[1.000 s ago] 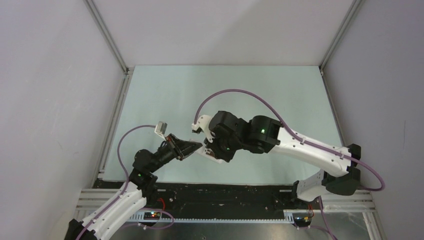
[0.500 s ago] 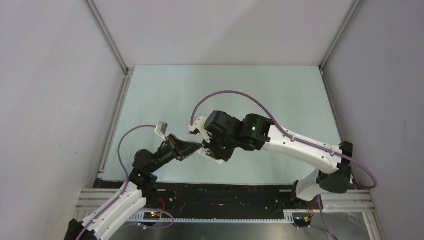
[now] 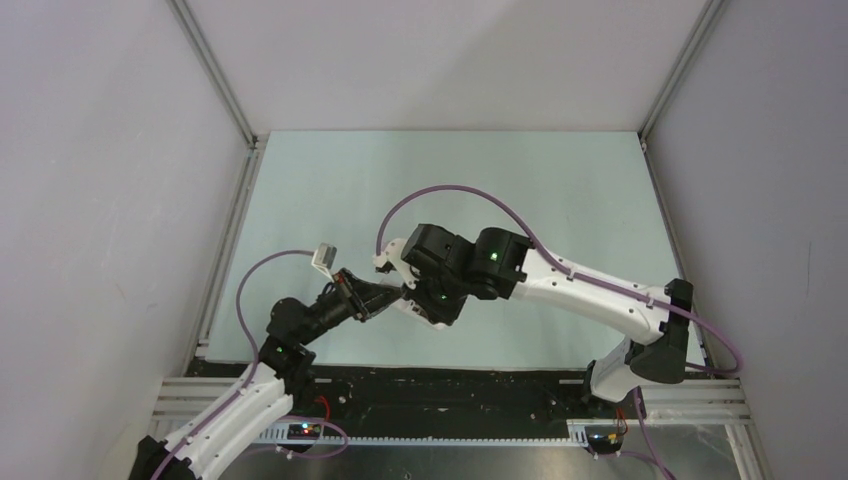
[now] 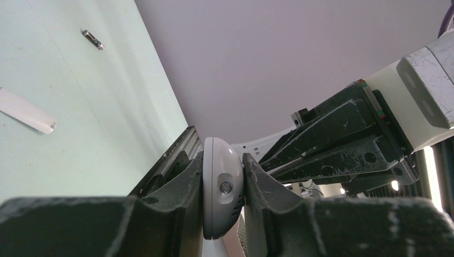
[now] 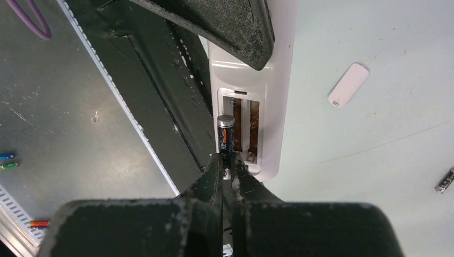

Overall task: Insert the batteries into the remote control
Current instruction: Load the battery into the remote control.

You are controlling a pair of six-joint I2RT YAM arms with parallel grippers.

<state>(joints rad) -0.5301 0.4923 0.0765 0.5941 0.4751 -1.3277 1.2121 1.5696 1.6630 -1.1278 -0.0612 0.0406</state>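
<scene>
**Cell poised at open bay**

L gripper [image 3: 385, 297] clamps remote control [image 5: 278, 107] by its sides, bay exposed, prob. to steady it. R gripper [image 5: 227, 166] pinches one battery [image 5: 225, 136] at bay's edge, ready for seating. 2nd battery [image 5: 444, 181] lies on table [image 5: 375, 150], well apart.

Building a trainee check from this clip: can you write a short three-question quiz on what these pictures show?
1. True or false: the left pincer is shut on the remote.
2. What does the right pincer hold? A) a coin B) a battery C) nothing
3. Fill in: the loose white cover lies flat on the ____.

Key:
1. True.
2. B; it is held at the remote's open compartment.
3. table.
</scene>
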